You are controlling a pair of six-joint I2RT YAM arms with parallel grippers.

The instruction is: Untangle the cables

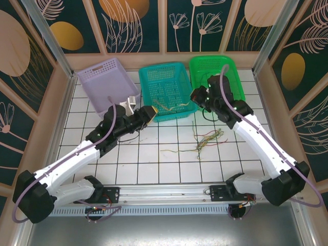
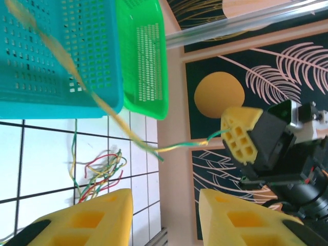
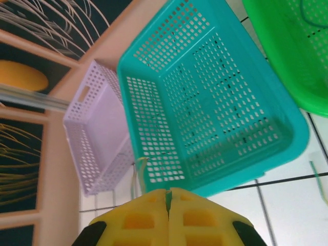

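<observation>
Because one yellow-green strand [image 2: 184, 146] is pinched in the shut right claw [image 3: 167, 193] beside the teal basket [image 3: 154, 133], it stretches over that basket, held clear of the cables [image 1: 205, 139] tangled on the table [image 1: 148, 164] in front of the basket; the left claw [image 2: 164, 205] stands half open, empty.

The white tiled table [image 1: 138, 169] has dark grid lines and is evenly lit. Wall panels [image 1: 136, 23], dark with orange discs and pale leaf outlines in tan frames, enclose its far, left and right sides; aluminium posts [image 1: 48, 33] rise at its far corners.
</observation>
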